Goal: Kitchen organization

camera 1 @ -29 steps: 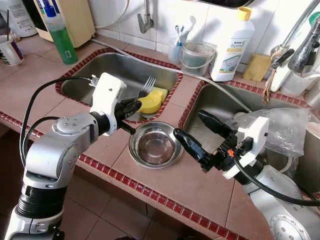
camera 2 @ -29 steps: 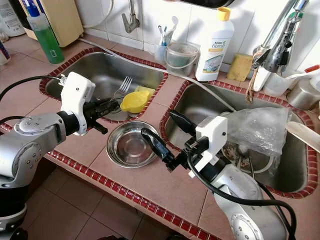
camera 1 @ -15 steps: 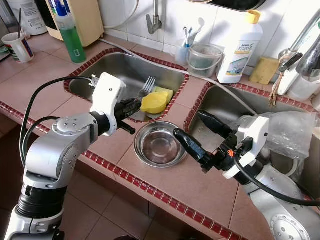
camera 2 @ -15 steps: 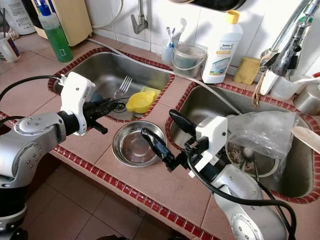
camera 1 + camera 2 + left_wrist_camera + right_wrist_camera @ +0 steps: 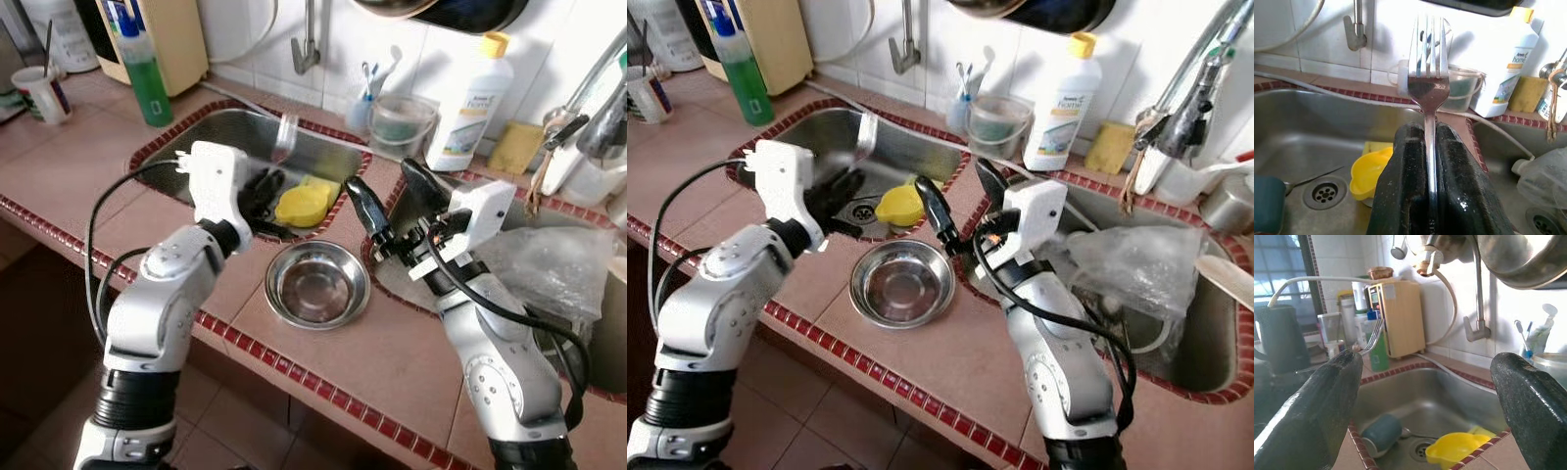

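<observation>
Over left sink basin (image 5: pixel 186 162), head views: left tool (image 5: pixel 263 193) now lifted, clamped on fork (image 5: pixel 284 137), tines up and blurred. Half a second back, same fork lay low against sink edge beside yellow cup (image 5: pixel 299 204); now raised above basin, well apart from cup. Right tool (image 5: pixel 392 201) also up, fingers spread wide, above the divider between the two basins; earlier hung about as high over tabletop (image 5: pixel 323 362) next to steel bowl (image 5: pixel 316 286). Bowl empty, unmoved on tabletop between the arms. Whole scene shifted a little as well, so camera moved too. Plastic bag (image 5: pixel 558 259) slumped in right basin.

Along left wrist: both fingers (image 5: pixel 1403 196) pressed tight on fork handle, fork (image 5: pixel 1428 88) upright, head pointing toward small clear tub (image 5: pixel 1462 90) and white detergent bottle (image 5: pixel 1508 73) at back wall. Yellow cup (image 5: pixel 1369 171) and drain below in basin.

Along right wrist: fingers (image 5: pixel 1317 396) far apart, nothing between. Blue-green cup (image 5: pixel 1382 434) lying on its side on basin floor, yellow cup (image 5: pixel 1459 453) near drain. Fork (image 5: pixel 1371 340) visible across basin, held aloft.

Reading: fork pulled out of sink, grip looks secure. Probable next step a transfer to the utensil holder (image 5: pixel 364 108) at back wall or into bowl. Right tool free to assist or take bowl.
</observation>
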Motion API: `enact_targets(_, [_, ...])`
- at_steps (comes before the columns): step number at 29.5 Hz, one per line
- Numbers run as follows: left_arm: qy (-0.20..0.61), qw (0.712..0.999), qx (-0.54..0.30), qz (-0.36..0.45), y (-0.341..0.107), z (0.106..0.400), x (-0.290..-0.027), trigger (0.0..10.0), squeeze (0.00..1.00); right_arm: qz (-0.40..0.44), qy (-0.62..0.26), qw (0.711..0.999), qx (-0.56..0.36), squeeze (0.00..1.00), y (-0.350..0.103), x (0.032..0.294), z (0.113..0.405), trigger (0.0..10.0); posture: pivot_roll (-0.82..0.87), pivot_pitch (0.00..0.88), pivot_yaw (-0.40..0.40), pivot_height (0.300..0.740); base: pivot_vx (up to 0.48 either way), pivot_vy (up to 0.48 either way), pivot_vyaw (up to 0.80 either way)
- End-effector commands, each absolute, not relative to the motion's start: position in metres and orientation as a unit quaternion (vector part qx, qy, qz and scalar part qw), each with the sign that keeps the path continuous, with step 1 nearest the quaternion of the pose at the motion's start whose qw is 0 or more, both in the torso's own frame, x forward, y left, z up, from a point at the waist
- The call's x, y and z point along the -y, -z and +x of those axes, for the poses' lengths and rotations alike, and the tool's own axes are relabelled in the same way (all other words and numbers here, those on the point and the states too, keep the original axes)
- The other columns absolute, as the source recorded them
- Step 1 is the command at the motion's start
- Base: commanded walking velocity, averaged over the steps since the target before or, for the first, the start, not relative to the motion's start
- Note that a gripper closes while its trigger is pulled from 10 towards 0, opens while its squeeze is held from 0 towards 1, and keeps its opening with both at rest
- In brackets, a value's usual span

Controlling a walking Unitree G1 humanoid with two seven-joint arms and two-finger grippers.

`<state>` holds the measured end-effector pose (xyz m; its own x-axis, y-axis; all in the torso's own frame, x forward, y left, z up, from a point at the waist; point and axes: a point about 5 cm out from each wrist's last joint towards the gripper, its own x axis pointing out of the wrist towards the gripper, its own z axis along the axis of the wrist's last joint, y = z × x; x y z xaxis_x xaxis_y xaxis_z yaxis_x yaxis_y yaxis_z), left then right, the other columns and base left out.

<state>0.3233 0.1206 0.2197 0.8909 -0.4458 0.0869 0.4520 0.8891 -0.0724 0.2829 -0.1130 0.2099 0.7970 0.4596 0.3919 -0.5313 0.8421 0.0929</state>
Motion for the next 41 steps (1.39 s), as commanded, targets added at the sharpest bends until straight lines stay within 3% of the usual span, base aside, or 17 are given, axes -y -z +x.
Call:
enact_targets(1, [0.226,0.972,0.037,-0.045,-0.219,0.325,-0.121,10.0,0.00,0.098,-0.258,0.943,0.188,0.00,-0.210,0.114,0.283,10.0,-0.05,0.039,-0.002,0.740,0.000,0.000,0.00])
enact_targets(15, [0.188,0.978,0.087,-0.031,-0.204,0.331,-0.125,10.0,0.00,0.088,-0.210,0.951,0.210,0.00,-0.207,0.119,0.293,10.0,-0.06,0.030,0.008,0.740,0.000,0.000,0.00])
enact_targets(24, [0.155,0.978,0.128,-0.056,-0.191,0.321,-0.124,10.0,0.00,0.073,-0.143,0.966,0.202,0.00,-0.199,0.130,0.307,10.0,-0.04,0.024,-0.006,0.740,0.000,0.000,0.00])
enact_targets(28, [0.151,0.977,0.150,-0.026,-0.184,0.318,-0.127,10.0,0.00,0.069,-0.140,0.968,0.197,0.00,-0.195,0.129,0.309,10.0,-0.04,0.024,-0.007,0.740,0.000,0.000,0.00])
enact_targets(41, [0.140,0.981,0.126,-0.043,-0.165,0.298,-0.140,10.0,0.00,0.056,-0.137,0.972,0.182,0.00,-0.181,0.132,0.301,10.0,-0.04,0.033,-0.006,0.740,0.000,0.000,0.00])
